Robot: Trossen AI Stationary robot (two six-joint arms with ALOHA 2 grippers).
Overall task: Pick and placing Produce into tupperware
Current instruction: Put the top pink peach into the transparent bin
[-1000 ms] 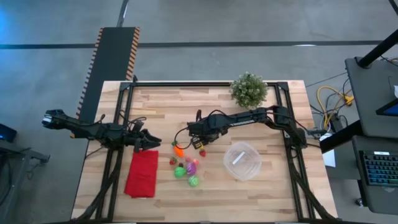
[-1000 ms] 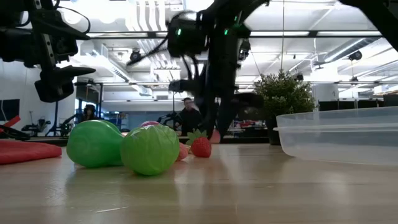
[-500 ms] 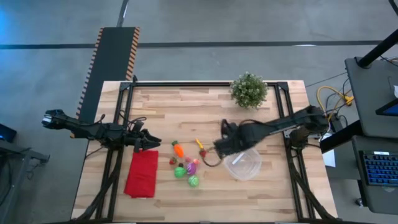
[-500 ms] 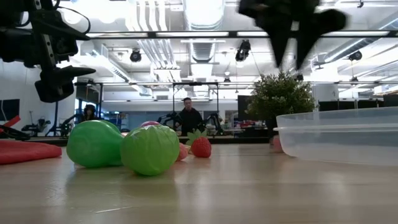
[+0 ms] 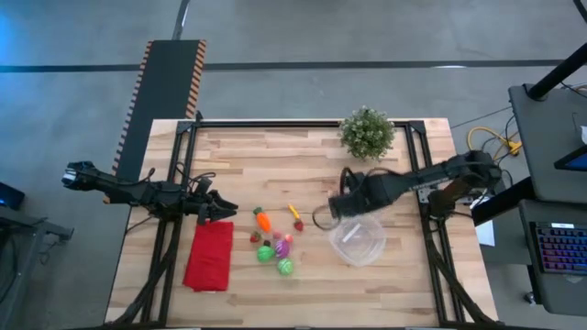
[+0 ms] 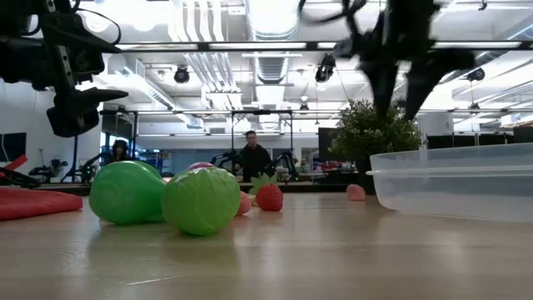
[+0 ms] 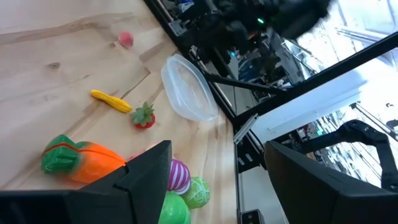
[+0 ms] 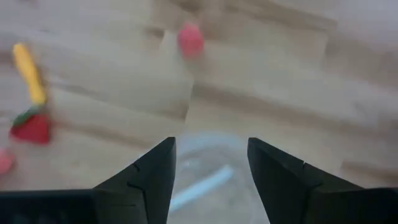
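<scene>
Tupperware (image 6: 454,183) cut off by low view's edge; pink piece (image 8: 190,39) beyond it blurred, type unclear.

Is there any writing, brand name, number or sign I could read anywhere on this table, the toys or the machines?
None can be read.
The clear tupperware has a pale strip inside that may be a label, too blurred to read.
The toy carrot, red cloth and potted plant show no writing.
</scene>
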